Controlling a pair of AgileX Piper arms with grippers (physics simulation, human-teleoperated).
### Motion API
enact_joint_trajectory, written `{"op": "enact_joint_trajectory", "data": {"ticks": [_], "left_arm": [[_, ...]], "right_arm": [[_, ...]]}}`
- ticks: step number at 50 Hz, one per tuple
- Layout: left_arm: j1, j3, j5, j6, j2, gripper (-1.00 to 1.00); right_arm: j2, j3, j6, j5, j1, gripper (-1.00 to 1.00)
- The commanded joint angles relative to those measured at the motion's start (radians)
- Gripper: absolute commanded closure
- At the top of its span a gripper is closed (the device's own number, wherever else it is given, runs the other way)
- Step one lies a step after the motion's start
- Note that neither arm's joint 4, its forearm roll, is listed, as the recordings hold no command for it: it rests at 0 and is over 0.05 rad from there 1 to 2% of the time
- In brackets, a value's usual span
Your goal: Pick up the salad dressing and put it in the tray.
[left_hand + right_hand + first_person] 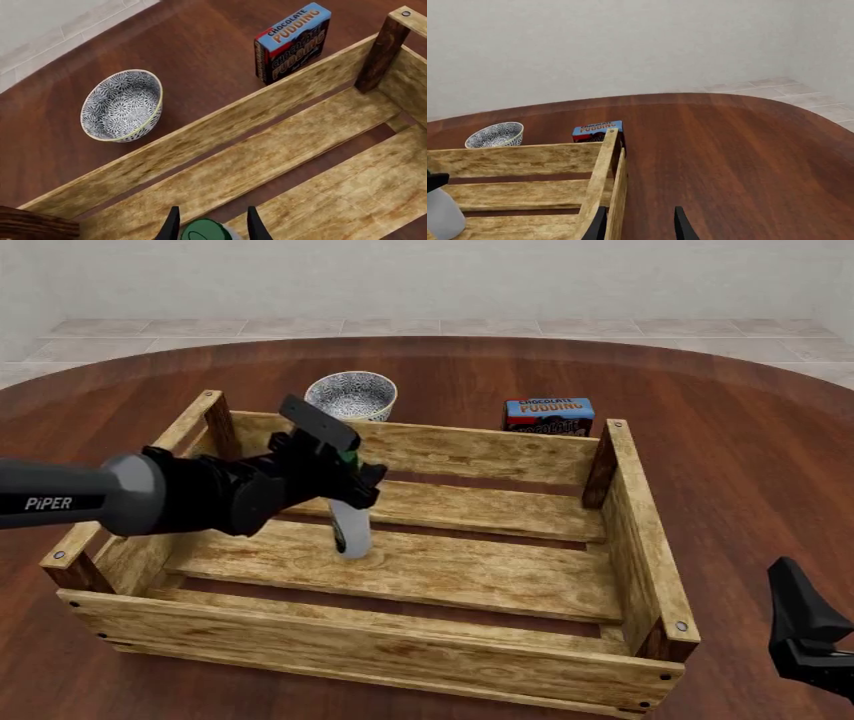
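Left hand is over the tray interior w/ the salad dressing let go, fingers open on either side of its green cap in the left wrist view. Bottle is unheld, white body pointing down toward the slats in the left-centre of the tray; base looks about level w/ the floor slat, can't tell if it's touching. So pick-up is done by the look of it, and we're at the end of the placing step, bottle already inside the walls. Next move, I'd say: lift the open fingers clear w/o knocking it over. Tall, slim bottle, so it could tip as the hand leaves. Right hand waits near right, outside the tray, fingers apart w/ nothing between them. Bowl and chocolate pudding box sit on the table beyond the far wall, not involved.
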Motion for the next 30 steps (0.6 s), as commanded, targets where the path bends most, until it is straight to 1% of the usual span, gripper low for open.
{"op": "enact_joint_trajectory", "data": {"ticks": [1, 30], "left_arm": [[0.005, -0.001, 0.006, 0.006, -0.007, -1.00], [0.010, -0.016, 0.033, 0.019, -0.036, -1.00]], "right_arm": [[-0.002, -0.001, 0.000, 0.002, 0.000, -1.00], [-0.007, -0.003, 0.000, 0.009, 0.000, -1.00]]}}
